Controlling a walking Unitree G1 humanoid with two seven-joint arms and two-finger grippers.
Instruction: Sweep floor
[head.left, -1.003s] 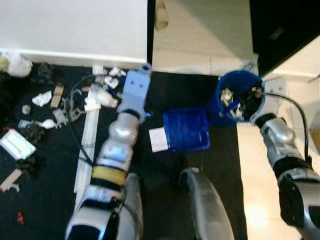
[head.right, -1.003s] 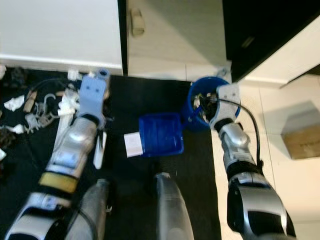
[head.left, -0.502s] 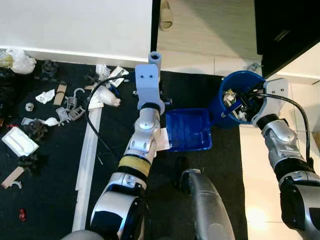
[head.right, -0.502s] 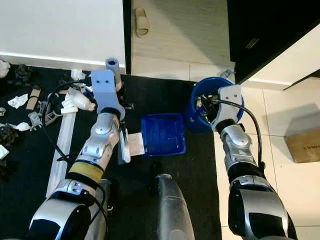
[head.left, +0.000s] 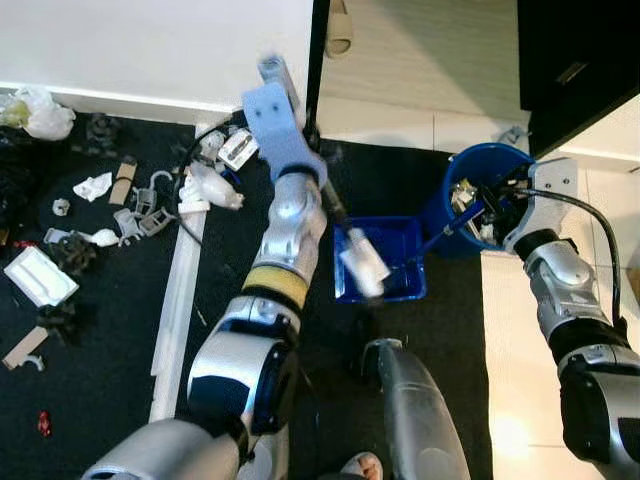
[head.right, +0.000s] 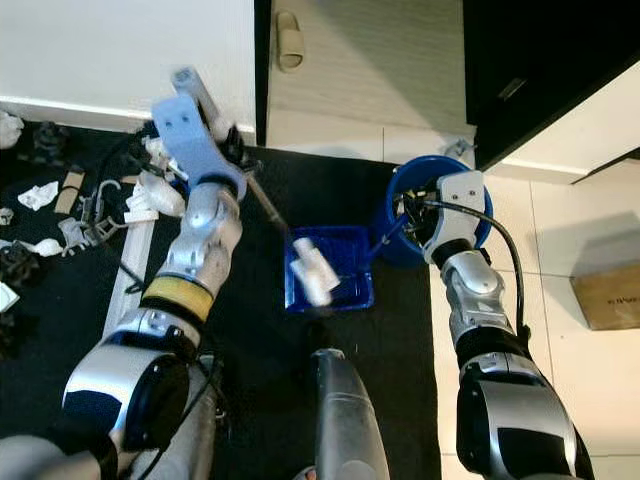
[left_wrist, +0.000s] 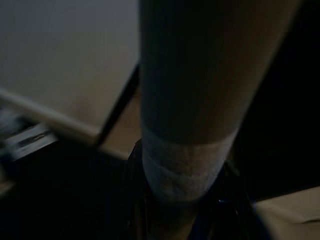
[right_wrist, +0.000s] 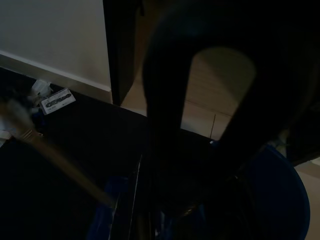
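The left hand (head.left: 300, 135), closed around the brush (head.left: 362, 268) handle, sweeps into the blue dustpan (head.left: 400, 262), whose handle the right hand (head.left: 500, 205) seems to grip by the bin (head.left: 445, 210); next, it should reach for the litter (head.left: 130, 200).

Dustpan (head.left: 390, 262): blue, rectangular, ribbed, lying flat on the dark mat beside the blue bin (head.left: 478, 200), thin handle angled up toward the bin. Brush (head.left: 362, 266): white head over the dustpan, thin stick slanting up and away. Litter (head.left: 120, 215): white and tan scraps scattered on the mat, well apart from the dustpan.
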